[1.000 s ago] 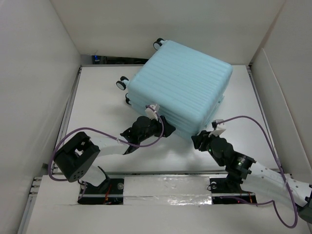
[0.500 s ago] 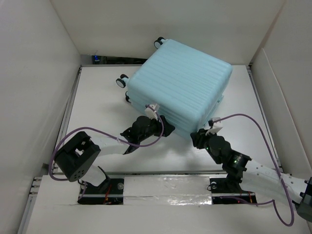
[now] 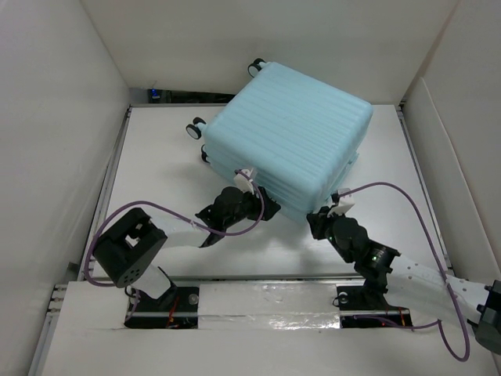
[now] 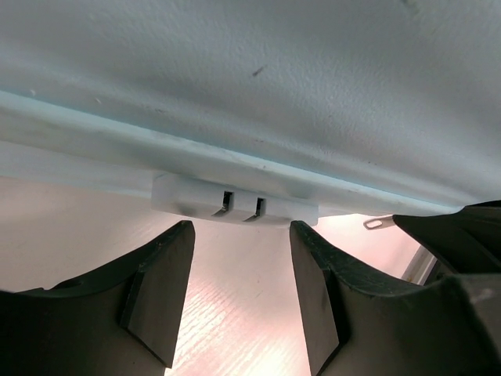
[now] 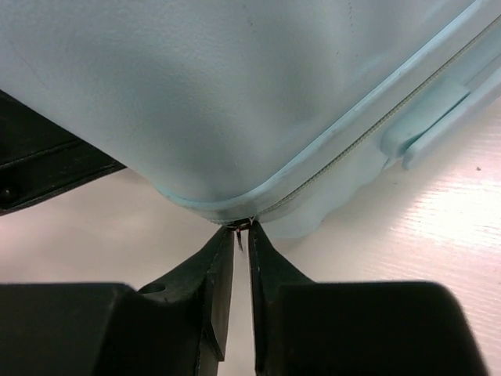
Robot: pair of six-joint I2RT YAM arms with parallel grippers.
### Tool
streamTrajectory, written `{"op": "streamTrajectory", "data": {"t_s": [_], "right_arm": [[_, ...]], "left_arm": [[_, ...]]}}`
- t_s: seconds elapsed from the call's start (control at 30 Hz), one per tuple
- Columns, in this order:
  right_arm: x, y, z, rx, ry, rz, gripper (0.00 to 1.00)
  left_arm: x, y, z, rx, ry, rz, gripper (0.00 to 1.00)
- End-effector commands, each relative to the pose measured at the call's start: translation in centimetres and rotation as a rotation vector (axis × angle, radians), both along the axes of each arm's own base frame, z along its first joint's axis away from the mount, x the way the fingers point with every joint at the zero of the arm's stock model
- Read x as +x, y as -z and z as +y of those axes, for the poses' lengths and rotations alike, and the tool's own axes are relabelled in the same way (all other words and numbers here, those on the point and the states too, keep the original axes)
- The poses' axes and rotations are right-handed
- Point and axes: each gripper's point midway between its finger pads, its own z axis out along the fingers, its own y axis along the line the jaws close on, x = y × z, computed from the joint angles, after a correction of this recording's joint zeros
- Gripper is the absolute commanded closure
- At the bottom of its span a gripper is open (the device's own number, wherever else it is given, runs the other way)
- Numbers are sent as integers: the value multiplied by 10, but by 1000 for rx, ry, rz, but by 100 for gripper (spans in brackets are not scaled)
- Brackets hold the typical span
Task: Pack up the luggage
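Aqua-blue luggage [image 3: 290, 137] lies closed on the white table [image 3: 156, 157]. My right gripper [image 5: 241, 239] is pinched nearly together on its zipper pull [image 5: 239, 227]. My left gripper [image 4: 241, 235] sits half open, holding nothing, just beside its front edge.

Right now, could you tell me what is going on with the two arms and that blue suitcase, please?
Both arms are working at the near side of the closed suitcase, which lies flat on the table. The right gripper has its jaws pinched on the small metal zipper pull at a corner of the shell. The left gripper sits with its jaws open just below the small plastic zipper lock on the suitcase's edge, holding nothing.
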Motion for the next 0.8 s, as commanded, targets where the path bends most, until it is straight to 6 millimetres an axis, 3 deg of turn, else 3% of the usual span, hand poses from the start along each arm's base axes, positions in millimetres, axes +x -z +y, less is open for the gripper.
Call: {"op": "streamTrajectory", "data": {"t_s": [0.0,0.1,0.27,0.43,0.57,0.7,0.77], "right_arm": [[10,-12,4,50,25,-39,88],[10,-15,6,54,14,-48,100],[5,-22,15,89,-23,-72,100],[-17,-25,42,125,-111,-67,100],[-31,-30,66,129,-163,-69,100],[-29,-49,86,126,-193,-106,100],[-24,-47,94,103,-194,-112,100]], "left_arm": [[14,-26,-9,-52,-3,-79,52],[17,-29,-11,-51,-2,-91,53],[25,-38,-18,-51,3,-124,58],[34,-55,-36,-92,30,-148,65],[27,-53,-59,-87,78,-145,66],[25,-56,-69,-107,104,-136,66],[23,-55,-71,-112,116,-131,66]]}}
